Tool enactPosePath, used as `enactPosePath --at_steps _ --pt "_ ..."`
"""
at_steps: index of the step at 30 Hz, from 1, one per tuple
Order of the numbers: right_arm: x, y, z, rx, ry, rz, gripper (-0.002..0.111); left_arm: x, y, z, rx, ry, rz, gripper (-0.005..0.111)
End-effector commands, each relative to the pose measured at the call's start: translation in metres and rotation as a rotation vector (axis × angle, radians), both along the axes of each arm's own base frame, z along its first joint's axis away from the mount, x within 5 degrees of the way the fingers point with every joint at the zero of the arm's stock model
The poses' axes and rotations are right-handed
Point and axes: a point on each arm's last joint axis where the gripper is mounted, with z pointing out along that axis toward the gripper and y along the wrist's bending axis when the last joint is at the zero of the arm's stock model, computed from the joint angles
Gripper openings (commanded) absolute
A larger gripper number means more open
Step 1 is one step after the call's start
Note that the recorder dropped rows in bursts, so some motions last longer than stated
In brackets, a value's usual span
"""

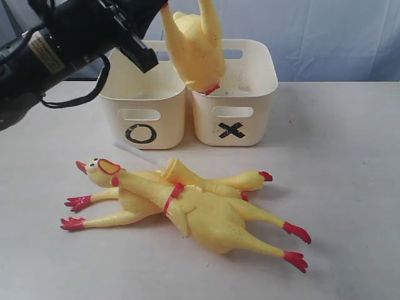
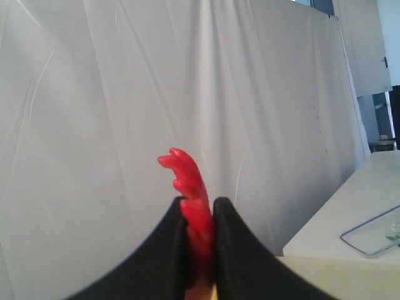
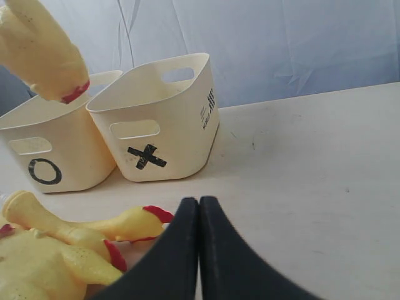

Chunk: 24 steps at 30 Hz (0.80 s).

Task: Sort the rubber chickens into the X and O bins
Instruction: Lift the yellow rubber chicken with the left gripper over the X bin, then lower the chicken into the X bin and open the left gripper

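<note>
One pale tabletop [image 1: 350, 187], white drape [image 2: 94, 94] behind; left claw [image 2: 200, 202] clamped on chicken foot [image 2: 186, 178], right claw [image 3: 199, 202] together.

At twelve o'clock in the exterior view the picture's edge cut off the legs of the hanging rubber chicken [image 1: 194, 50], and its head did not show below the red neck ring [image 1: 211, 89]. The place where the left gripper [image 2: 201, 209] pinched its foot lay beyond that edge too. At six o'clock from the X bin [image 1: 256, 125] the lying chickens [image 1: 200, 209] overlapped, so their number was unclear. The black print [image 3: 209, 100] on that bin's side was too small to read.
</note>
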Motion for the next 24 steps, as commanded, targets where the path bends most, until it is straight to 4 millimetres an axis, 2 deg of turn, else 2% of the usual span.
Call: enactPosePath --at_steps 1,8,16,24 --pt "0.000 0.000 -0.002 0.000 -0.001 0.001 -0.001 0.018 -0.007 0.000 -0.056 -0.031 -0.007 0.000" --pt "0.000 0.000 -0.002 0.000 -0.001 0.001 -0.001 0.039 -0.026 -0.009 -0.052 -0.039 -0.030 0.000" --pt "0.000 0.000 -0.002 0.007 0.001 0.003 -0.001 0.066 -0.053 -0.031 0.012 0.005 -0.032 0.000" --pt "0.000 0.000 -0.002 0.010 0.002 0.003 -0.001 0.086 -0.058 -0.046 0.113 0.082 0.033 0.000"
